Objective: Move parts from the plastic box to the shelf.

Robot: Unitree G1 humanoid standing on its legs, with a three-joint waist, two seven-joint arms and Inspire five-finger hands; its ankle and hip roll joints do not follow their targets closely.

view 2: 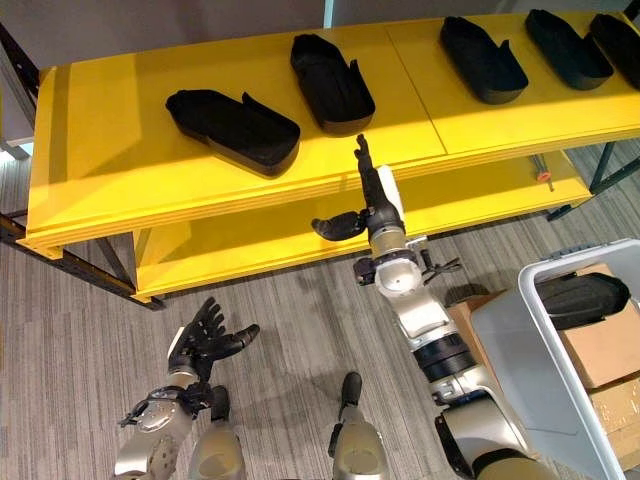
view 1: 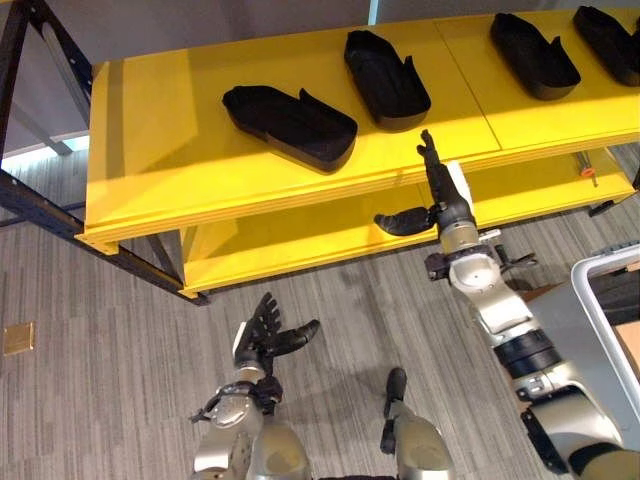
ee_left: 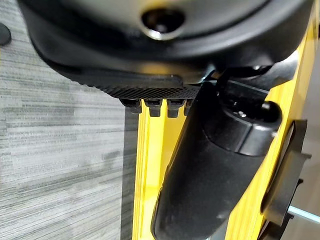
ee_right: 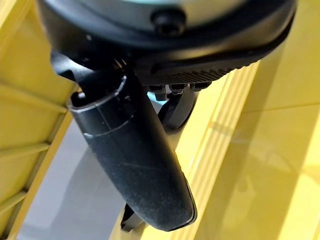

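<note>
The right hand [view 2: 372,205] reaches up at the front edge of the yellow shelf [view 2: 100,190], fingers straight and pointing toward 12 o'clock, thumb stuck out toward 9 o'clock. It holds nothing. Its fingertips lie at the lip of the top board, just below two black parts. The nearest part [view 2: 331,83] lies on the top board at about 11 o'clock from the fingertips, near but apart from them. Another part [view 2: 233,128] lies farther off at 10 o'clock, tilted across the board. Three more parts [view 2: 484,59] rest along the top board toward 1 and 2 o'clock, well apart from the hand.

The box [view 2: 545,380], grey with a white rim, stands on the floor at 4 o'clock from the right hand, beside the right forearm. One black part [view 2: 582,297] lies in it, on top of brown cartons [view 2: 605,350].

The left hand [view 2: 205,340] hangs low over the carpet [view 2: 60,330] at 7 o'clock from the right hand, fingers loosely spread and empty, well apart from every part.

A small orange-handled tool [view 2: 544,177] lies on the lower board at 3 o'clock.
</note>
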